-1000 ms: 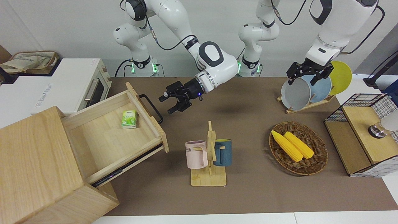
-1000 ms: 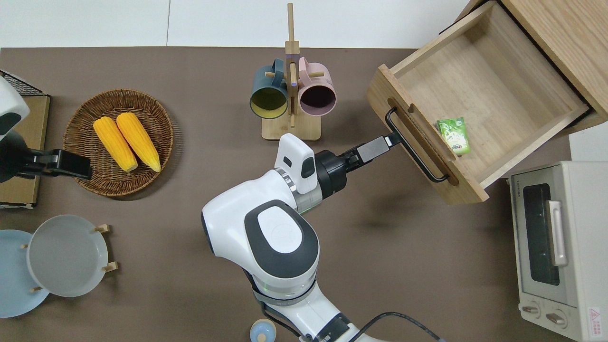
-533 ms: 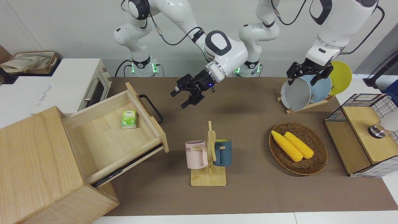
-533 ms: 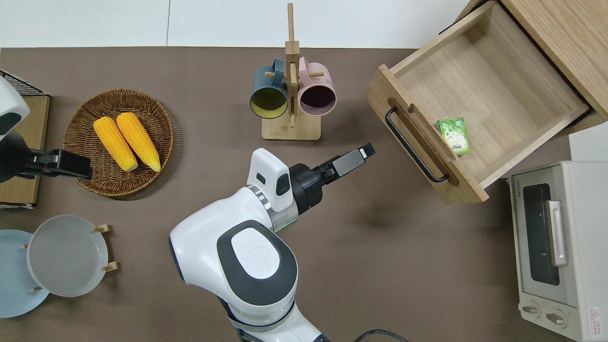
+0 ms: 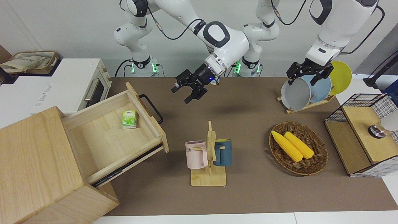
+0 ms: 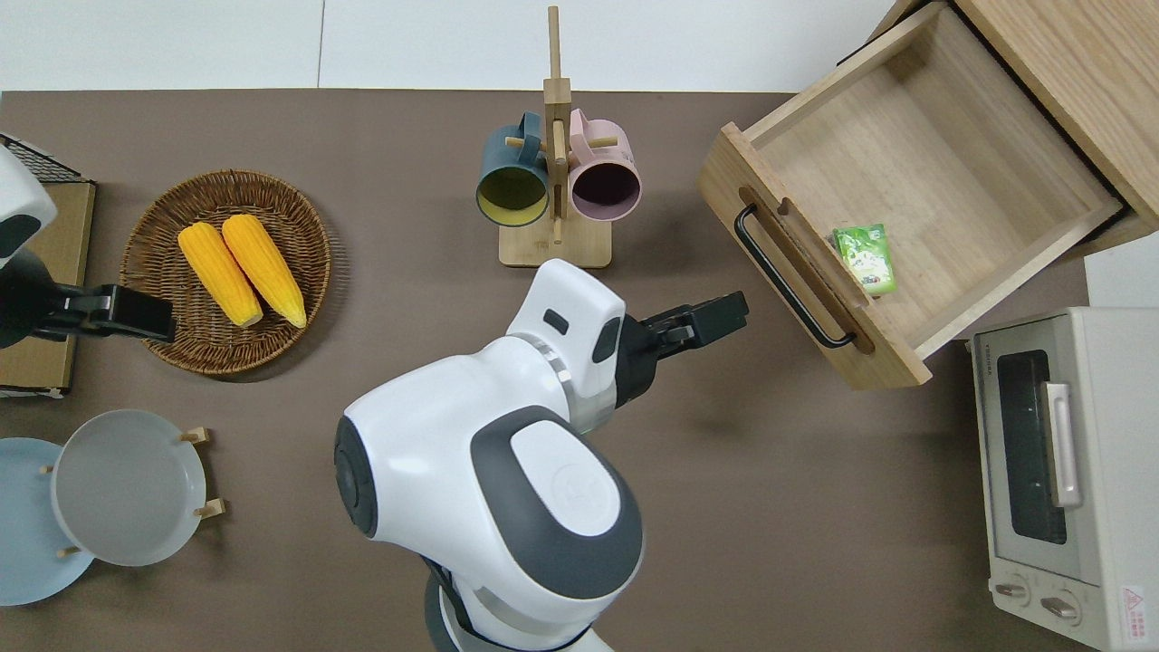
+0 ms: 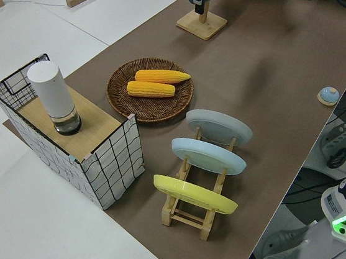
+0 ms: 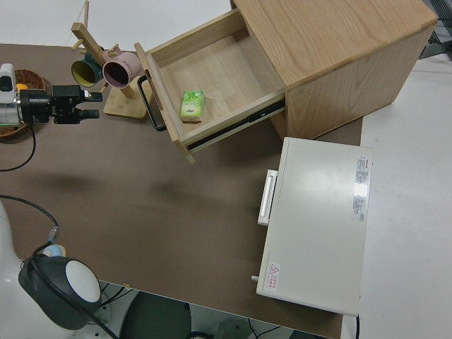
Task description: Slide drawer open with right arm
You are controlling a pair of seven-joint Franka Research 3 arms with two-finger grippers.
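Right claw point(image 5: 190, 91) has backed off the handle point(image 6: 786, 278), fingers apart, empty. Drawer point(image 6: 914, 172) open, green packet point(image 6: 866, 258) inside; basket point(image 6: 154, 244) holds corn point(image 6: 242, 272). Left arm parked.

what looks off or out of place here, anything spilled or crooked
Nothing is spilled or damaged. The cabinet sits askew to the table edge, so its open drawer juts out diagonally. A small green packet lies alone inside, just inside the drawer's front panel.
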